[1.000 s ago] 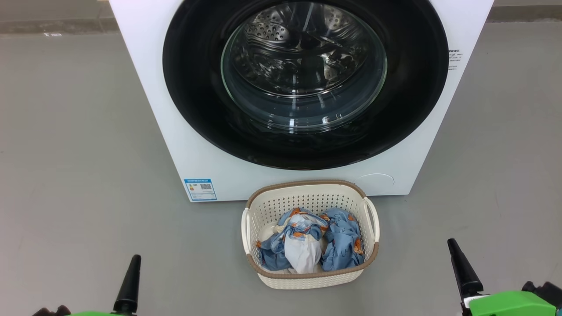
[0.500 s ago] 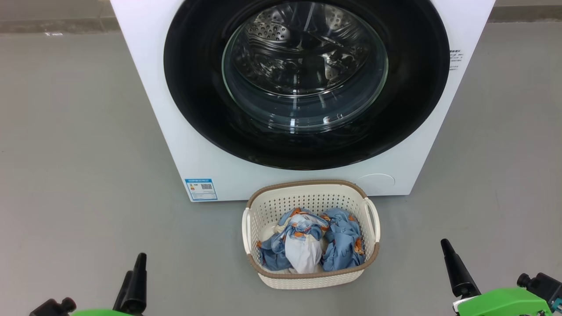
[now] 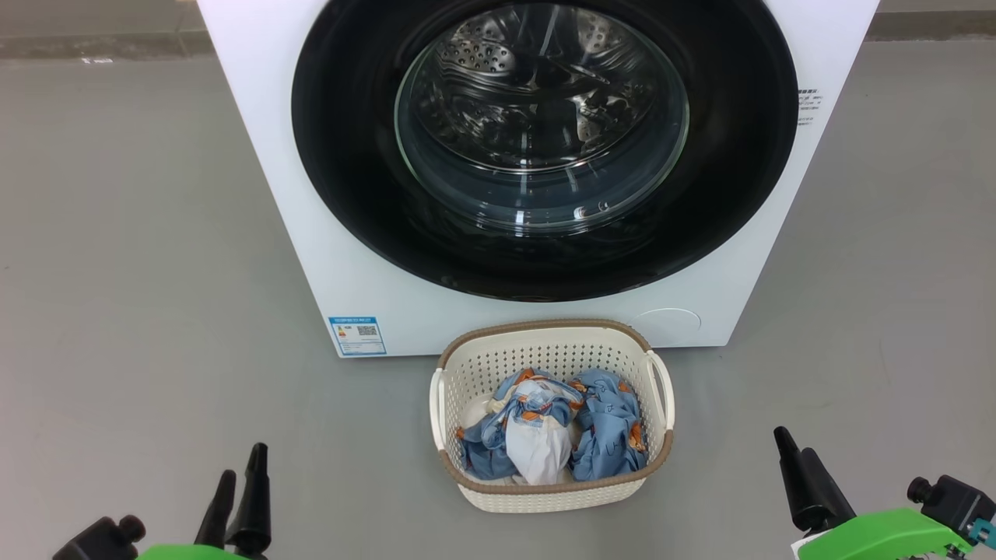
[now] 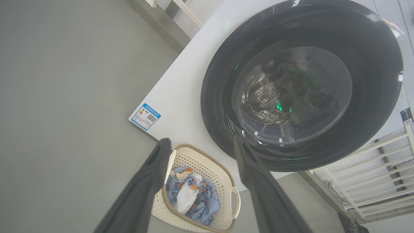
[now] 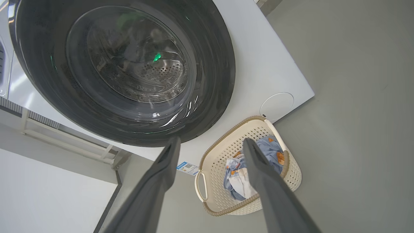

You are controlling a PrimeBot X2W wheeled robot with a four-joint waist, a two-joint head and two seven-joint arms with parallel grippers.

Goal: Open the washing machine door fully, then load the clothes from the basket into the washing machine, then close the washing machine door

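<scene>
Big white boxy washing machine (image 3: 257, 155) on the smooth grey floor (image 3: 117, 272), and the round washing machine door (image 3: 350, 202) sits closed: glossy black rim, bulging clear glass, perforated steel drum (image 3: 482, 54) behind. Just in front, the cream perforated basket (image 3: 545, 498) with its brown woven-look rim holds the crumpled light-blue clothes (image 3: 599, 435). Left tool (image 4: 201, 139) and right tool (image 5: 212, 139), tapered dark fingers spread apart, empty

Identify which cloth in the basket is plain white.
The white cloth in the basket's middle, toward its near rim; the clothes around it are light blue with orange prints.
</scene>
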